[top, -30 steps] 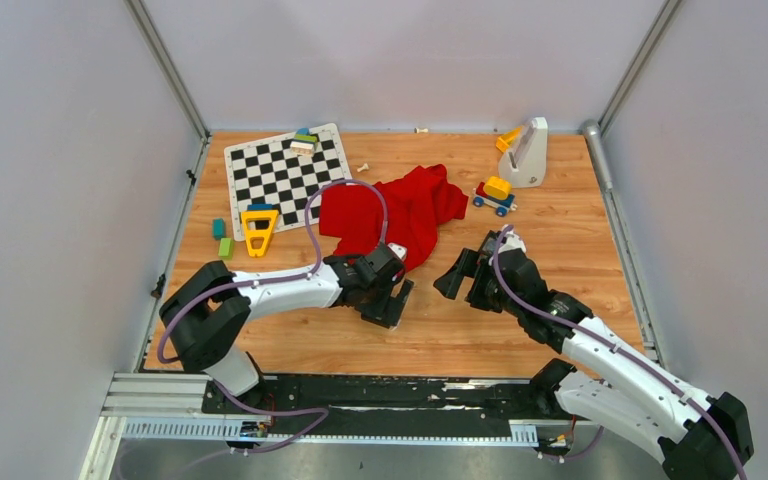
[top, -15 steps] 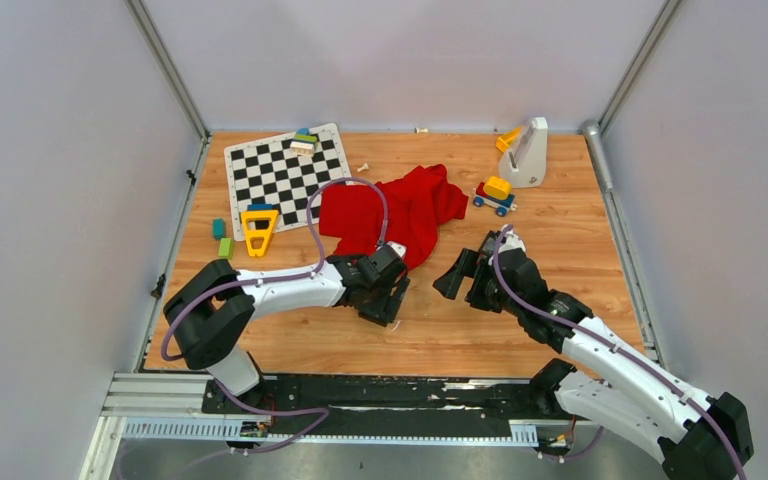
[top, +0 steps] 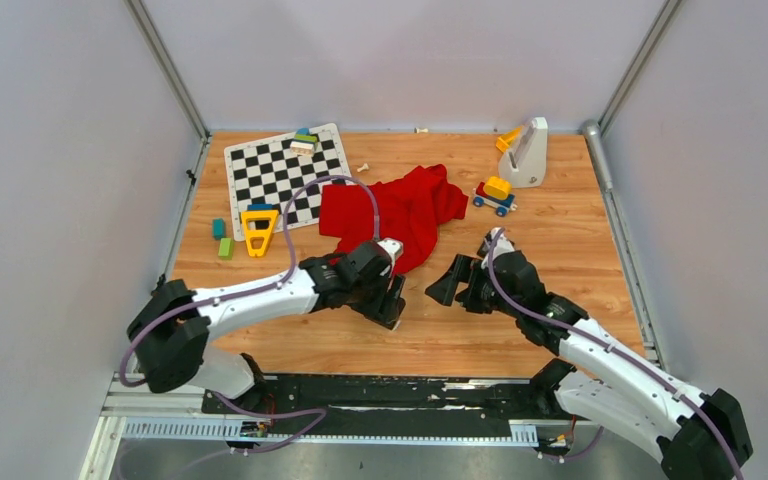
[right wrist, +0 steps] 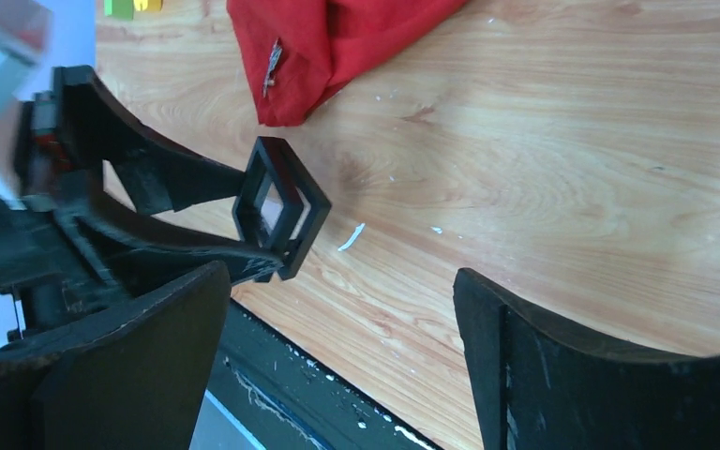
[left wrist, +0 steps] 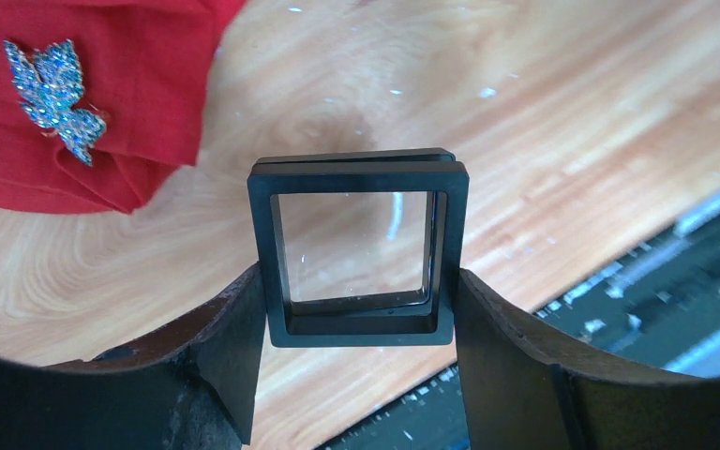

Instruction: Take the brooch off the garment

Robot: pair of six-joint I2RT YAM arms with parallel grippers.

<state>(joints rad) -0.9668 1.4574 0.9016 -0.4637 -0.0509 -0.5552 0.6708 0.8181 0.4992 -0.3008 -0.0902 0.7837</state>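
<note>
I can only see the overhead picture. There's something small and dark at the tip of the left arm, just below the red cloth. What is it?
Observer: A flat black square box with a clear window. The left fingers sit against its two sides.
Operator: Is there anything inside it?
Observer: It looks empty. Through the window I see only the wooden table.
Operator: So where's the brooch?
Observer: Pinned on the red garment, near its edge. The brooch is a sparkly blue-and-silver butterfly.
Operator: Is the other arm holding something?
Observer: No. The right fingers stand wide apart with nothing between them.
</note>
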